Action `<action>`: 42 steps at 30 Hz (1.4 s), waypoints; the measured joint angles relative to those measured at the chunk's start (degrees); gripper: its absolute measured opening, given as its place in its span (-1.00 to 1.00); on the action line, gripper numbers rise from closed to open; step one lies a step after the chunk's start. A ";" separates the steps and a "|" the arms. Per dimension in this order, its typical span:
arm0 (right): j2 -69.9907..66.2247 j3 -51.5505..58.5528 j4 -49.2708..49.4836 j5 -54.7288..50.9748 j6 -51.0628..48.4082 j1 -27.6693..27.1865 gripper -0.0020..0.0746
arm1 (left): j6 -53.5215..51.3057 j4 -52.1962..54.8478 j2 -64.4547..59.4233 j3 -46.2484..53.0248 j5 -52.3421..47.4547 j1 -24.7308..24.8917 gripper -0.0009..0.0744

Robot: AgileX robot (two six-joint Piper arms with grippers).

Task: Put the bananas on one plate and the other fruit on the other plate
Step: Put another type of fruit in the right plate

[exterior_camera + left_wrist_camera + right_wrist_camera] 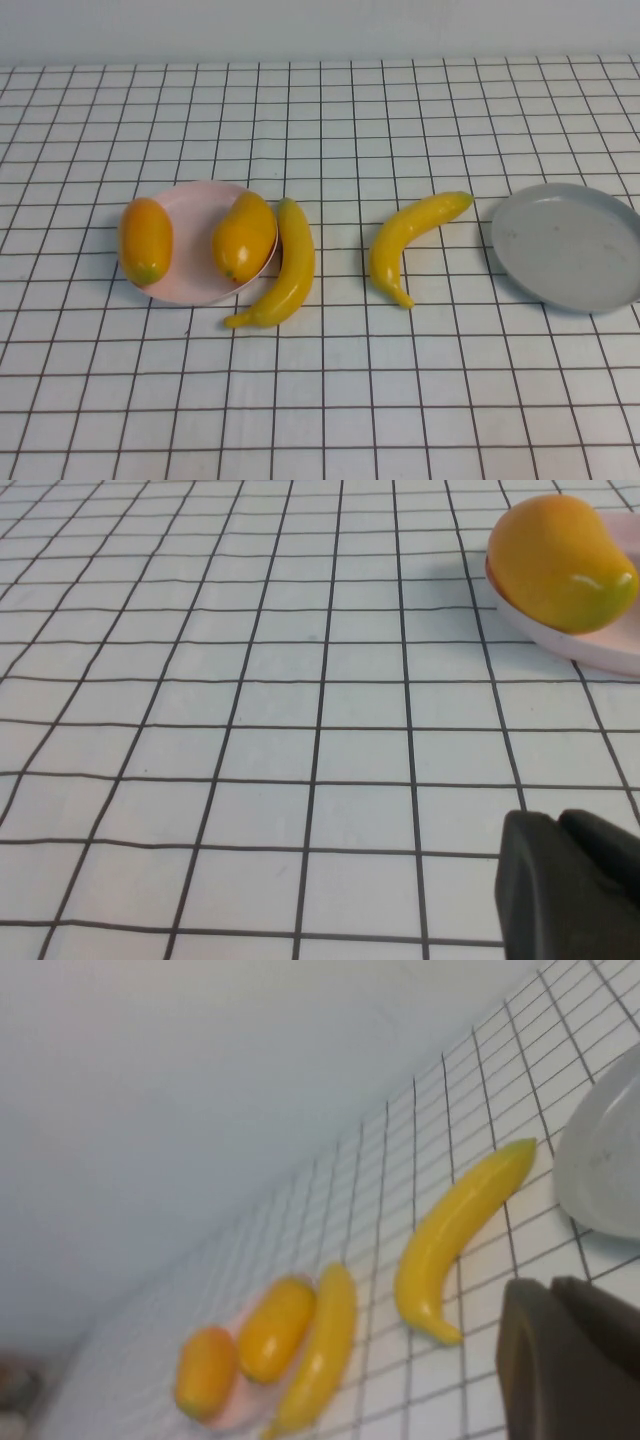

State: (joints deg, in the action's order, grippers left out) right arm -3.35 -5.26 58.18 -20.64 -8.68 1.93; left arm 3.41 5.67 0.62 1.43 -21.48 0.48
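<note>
The pale pink plate [195,200] lies on the checked desk [330,400] and serves as the landmark. Two mango-like fruits rest on it: one fruit [145,240] on its left rim, the other fruit [244,236] on its right side. One banana [285,267] lies on the desk just beside the plate's right edge, touching it. The second banana [410,243] lies further right of the pink plate, apart from it. The grey plate [570,245] stands far right, empty. The left hand [570,890] is closed, holding nothing, above the desk near the pink plate. The right hand [570,1360] is closed too, near the grey plate.
</note>
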 joint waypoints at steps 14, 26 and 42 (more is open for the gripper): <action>-38.00 -36.00 -34.76 -24.74 -1.66 0.00 -0.99 | 0.00 0.00 0.00 0.00 0.00 0.00 -0.98; -69.43 -61.86 -43.84 -43.79 -0.47 5.93 -0.99 | 0.00 0.00 0.00 0.00 0.00 0.00 -0.99; -109.26 -95.49 -54.16 -49.20 9.41 26.20 0.09 | 0.00 0.00 0.00 0.00 -0.08 0.00 -0.98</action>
State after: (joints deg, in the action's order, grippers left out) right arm -112.61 -100.74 4.02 -69.84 0.73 28.13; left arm 3.41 5.67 0.62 1.43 -21.56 0.48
